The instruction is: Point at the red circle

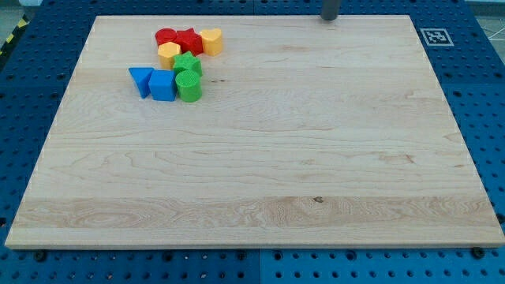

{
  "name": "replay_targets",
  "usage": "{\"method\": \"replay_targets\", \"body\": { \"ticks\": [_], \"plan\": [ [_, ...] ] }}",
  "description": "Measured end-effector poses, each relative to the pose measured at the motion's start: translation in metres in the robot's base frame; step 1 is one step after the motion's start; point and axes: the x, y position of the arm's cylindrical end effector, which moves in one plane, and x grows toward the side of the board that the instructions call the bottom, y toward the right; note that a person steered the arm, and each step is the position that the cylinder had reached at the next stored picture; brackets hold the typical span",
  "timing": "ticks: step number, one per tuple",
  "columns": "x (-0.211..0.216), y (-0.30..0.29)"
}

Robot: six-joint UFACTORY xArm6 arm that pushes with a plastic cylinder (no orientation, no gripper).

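The red circle (166,36) lies near the view's top left of the wooden board (260,158), touching a red star (188,40) on its right. My tip (329,17) shows at the view's top edge, right of centre, far to the right of the red circle and apart from all blocks. A yellow block (211,40) sits right of the red star. Another yellow block (169,54) lies just below the red circle.
A green star (187,65) and a green cylinder (188,85) stand below the yellow block. Two blue blocks (141,80) (162,85) lie left of the green cylinder. A fiducial marker (435,36) sits off the board's top right corner.
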Motion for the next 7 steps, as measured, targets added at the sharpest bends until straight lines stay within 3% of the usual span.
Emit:
{"method": "replay_targets", "body": {
  "ticks": [1, 4, 7],
  "plan": [
    [0.001, -0.039],
    [0.001, -0.234],
    [0.007, -0.315]
  ]
}}
